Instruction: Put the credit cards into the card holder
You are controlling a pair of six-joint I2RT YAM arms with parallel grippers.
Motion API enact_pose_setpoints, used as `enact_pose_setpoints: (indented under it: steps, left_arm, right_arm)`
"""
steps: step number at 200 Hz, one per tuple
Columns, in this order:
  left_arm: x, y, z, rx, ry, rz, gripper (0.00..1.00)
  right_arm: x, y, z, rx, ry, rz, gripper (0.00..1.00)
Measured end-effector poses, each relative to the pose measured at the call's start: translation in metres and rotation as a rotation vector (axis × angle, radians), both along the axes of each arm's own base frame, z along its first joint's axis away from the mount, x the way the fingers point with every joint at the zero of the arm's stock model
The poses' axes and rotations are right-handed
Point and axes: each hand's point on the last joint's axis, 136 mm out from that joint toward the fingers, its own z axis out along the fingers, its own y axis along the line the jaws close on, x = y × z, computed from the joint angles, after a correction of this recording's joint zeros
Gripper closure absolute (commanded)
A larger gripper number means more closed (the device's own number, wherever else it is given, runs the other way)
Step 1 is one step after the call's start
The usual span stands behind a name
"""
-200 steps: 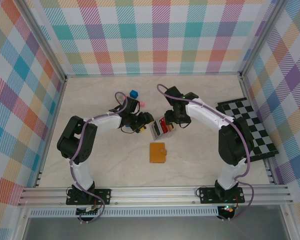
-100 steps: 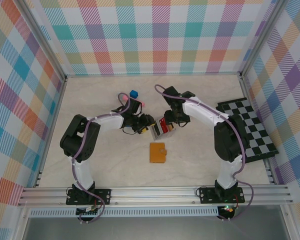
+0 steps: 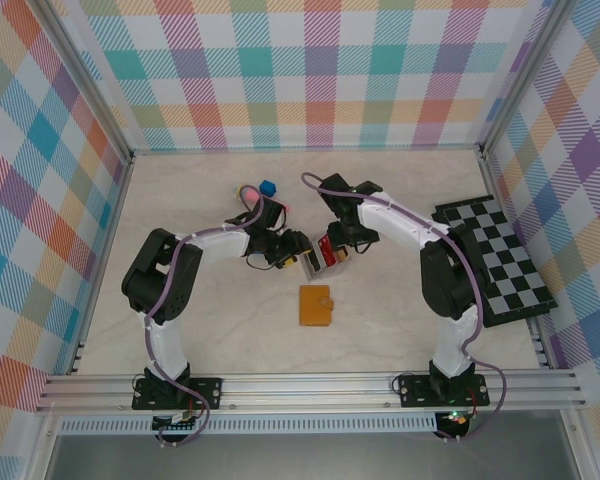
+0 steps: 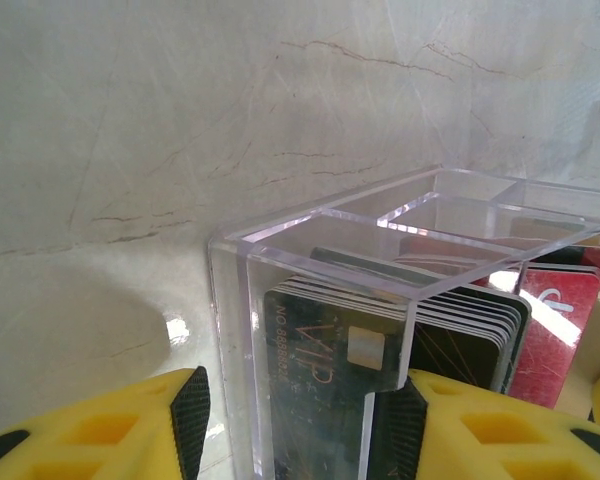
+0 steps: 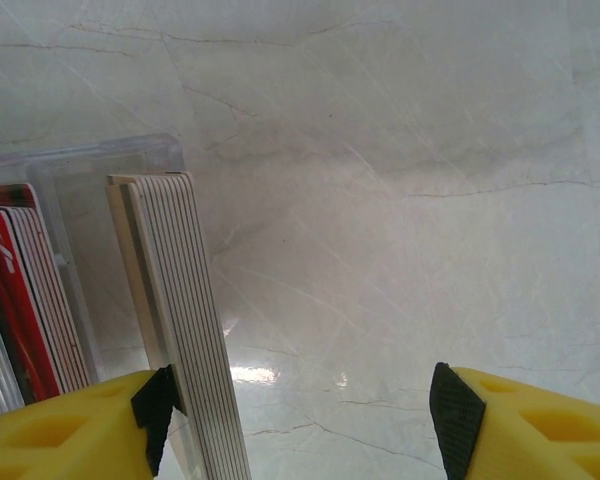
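The credit cards [image 4: 330, 350] stand on edge in a clear acrylic box [image 3: 320, 258] at the table's middle: black ones, red ones [image 4: 555, 320] and a pale stack [image 5: 175, 300]. My left gripper [image 4: 295, 425] straddles the box's end compartment, a pad against each side wall, shut on it. In the top view the left gripper [image 3: 298, 256] meets the box from the left. My right gripper [image 5: 300, 415] is open wide, its left pad [image 5: 155, 405] touching the pale stack, its right pad over bare table. The orange-brown card holder [image 3: 316, 305] lies shut just in front of the box.
A black-and-white chequered board [image 3: 500, 255] lies at the right wall. A small blue cube [image 3: 268, 187] and a pink piece [image 3: 250, 191] sit behind the left arm. Chequered walls enclose the table on three sides.
The left jaws have narrowed onto the clear box. Both arms have shifted slightly; the box and card holder stay in place.
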Motion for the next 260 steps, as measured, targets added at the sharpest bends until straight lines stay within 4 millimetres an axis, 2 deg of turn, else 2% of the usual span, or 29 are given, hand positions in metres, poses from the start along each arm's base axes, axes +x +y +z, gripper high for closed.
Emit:
enact_pose_setpoints:
  steps: [46,126,135,185,229,260]
  left_arm:
    - [0.0,0.0,0.0,0.0,-0.001,-0.004,0.49]
    - [-0.002,-0.003,-0.003,-0.01,0.014,-0.017,0.49]
    - [-0.002,-0.003,-0.003,-0.01,0.015,-0.018,0.49]
    - [-0.002,-0.004,-0.002,-0.014,0.016,-0.023,0.49]
    - [-0.002,-0.004,-0.002,-0.013,0.017,-0.024,0.49]
    - [-0.002,-0.004,-0.002,-0.012,0.019,-0.023,0.49]
  right_arm:
    - [0.0,0.003,0.005,-0.013,-0.006,0.033,0.35]
    - [0.003,0.012,0.018,-0.017,-0.026,0.086,0.65]
    - [0.002,0.012,0.019,-0.019,-0.024,0.089,0.65]
    - [-0.002,0.018,0.018,0.021,0.0,0.095,0.48]
    - [-0.003,0.023,0.016,0.041,0.016,0.1,0.43]
    - [-0.001,0.021,0.0,0.011,0.041,0.097,0.43]
